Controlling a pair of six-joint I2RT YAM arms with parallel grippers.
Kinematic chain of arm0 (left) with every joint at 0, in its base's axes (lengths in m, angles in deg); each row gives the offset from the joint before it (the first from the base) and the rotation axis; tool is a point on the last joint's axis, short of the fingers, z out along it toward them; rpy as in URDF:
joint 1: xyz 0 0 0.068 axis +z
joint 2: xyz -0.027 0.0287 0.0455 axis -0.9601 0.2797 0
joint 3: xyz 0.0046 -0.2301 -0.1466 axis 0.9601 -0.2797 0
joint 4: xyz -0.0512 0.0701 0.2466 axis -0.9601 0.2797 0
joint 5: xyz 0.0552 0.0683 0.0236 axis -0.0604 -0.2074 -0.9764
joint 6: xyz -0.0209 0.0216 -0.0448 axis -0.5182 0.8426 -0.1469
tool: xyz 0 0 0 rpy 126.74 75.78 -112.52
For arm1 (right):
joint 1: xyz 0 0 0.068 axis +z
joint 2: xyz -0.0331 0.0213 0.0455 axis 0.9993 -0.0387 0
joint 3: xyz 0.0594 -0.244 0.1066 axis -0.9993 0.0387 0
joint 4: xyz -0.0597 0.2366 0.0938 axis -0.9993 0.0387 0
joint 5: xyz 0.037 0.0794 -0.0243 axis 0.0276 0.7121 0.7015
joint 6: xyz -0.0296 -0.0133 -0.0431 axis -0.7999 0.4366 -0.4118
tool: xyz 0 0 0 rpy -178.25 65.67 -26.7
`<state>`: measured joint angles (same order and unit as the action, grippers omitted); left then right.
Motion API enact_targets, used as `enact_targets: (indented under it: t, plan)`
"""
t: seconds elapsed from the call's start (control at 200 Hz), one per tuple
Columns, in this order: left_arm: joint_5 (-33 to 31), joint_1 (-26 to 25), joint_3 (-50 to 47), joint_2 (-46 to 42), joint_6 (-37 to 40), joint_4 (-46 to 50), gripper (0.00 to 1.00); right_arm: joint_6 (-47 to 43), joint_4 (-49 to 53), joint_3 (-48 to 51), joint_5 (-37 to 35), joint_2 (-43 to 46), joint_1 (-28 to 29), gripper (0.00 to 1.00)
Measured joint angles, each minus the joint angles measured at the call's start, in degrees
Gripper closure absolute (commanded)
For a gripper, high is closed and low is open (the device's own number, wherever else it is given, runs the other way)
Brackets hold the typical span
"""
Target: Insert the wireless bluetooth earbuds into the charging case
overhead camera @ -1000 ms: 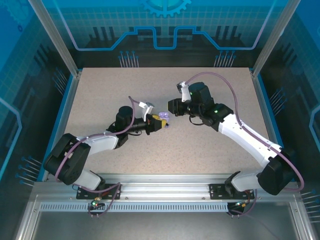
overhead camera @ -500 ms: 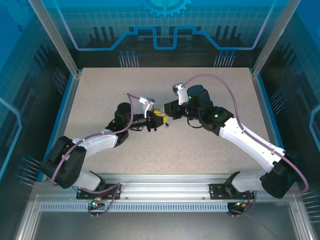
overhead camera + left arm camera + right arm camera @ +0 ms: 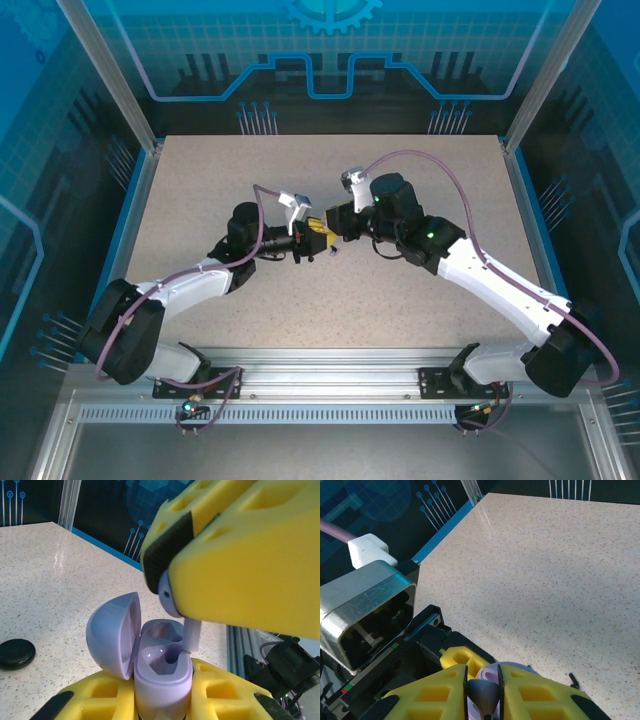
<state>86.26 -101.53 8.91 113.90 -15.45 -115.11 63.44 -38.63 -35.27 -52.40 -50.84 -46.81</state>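
Right tool (image 3: pixel 482 682) pinching lavender earbud (image 3: pixel 191 634) above open charging case (image 3: pixel 159 672) clamped in left tool (image 3: pixel 162 696); may jam or slip if tilted.

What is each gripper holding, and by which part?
Left gripper: the open lavender charging case, clamped by its lower body. Right gripper: a lavender earbud, pinched by its head, stem pointing down at the case.
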Motion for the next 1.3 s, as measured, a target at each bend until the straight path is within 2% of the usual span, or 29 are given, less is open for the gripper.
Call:
enact_targets:
  t: [1.301]
  plan:
    - [0.39,-0.55,1.49,-0.96,-0.44,2.36,0.95,-2.51,0.07,0.79,-3.63,0.83,1.49,0.79]
